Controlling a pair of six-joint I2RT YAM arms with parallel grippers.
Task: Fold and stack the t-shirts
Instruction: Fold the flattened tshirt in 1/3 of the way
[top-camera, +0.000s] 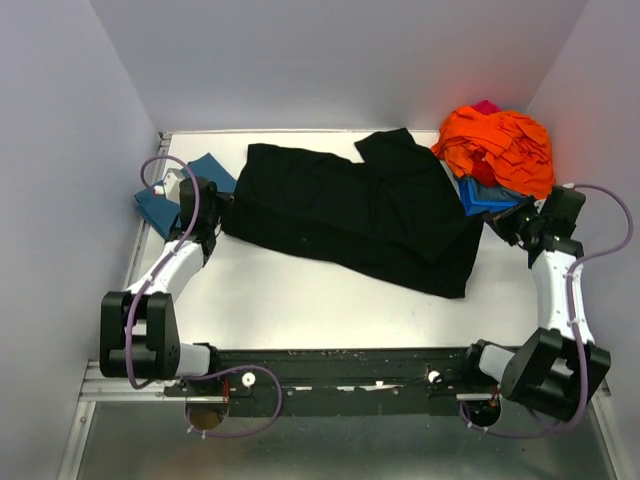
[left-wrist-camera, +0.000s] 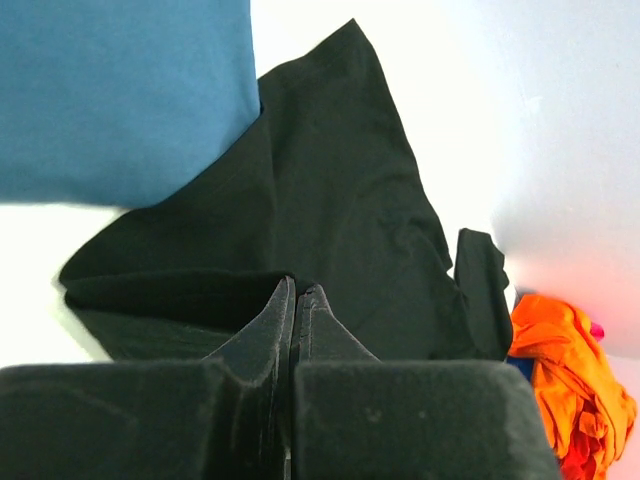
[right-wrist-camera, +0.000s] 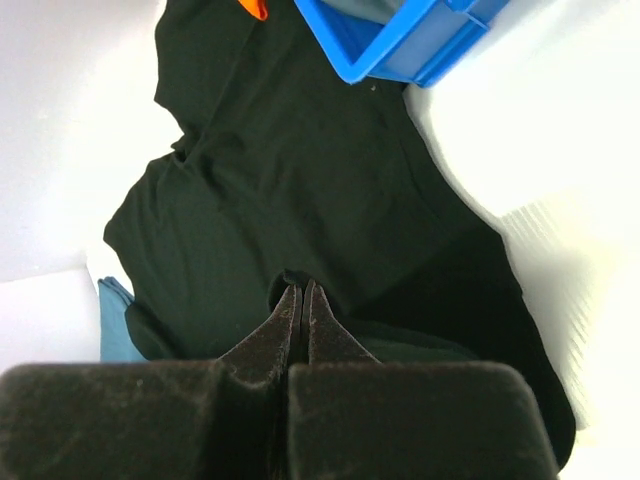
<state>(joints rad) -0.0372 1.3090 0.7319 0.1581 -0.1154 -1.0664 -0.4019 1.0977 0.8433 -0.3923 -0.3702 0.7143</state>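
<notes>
Black t-shirt (top-camera: 350, 215), the largest item, lay opened out but rumpled on the white table (top-camera: 330, 310). It spanned the whole gap between the two grippers, and no floral print was in view. A heap of orange cloth (top-camera: 500, 145) sat beyond the right gripper, on and behind the blue bin (top-camera: 490, 197), which stood just ahead of that gripper. The teal t-shirt (top-camera: 212, 172) lay flat beside and partly under the left arm, its edge meeting the black cloth just ahead of the left gripper.

The left gripper (left-wrist-camera: 297, 292) had its fingers pressed together on a fold at the left edge of the black cloth. The right gripper (right-wrist-camera: 302, 290) was likewise pinched shut, with a small pucker of black cloth at its tips.

By judgement, the step in hand was the first fold of the black garment, with the teal one apparently already flat and waiting. The next move called for both arms to let go of the pinched edges. They also had to clear the bin and leave the teal shirt undisturbed.
</notes>
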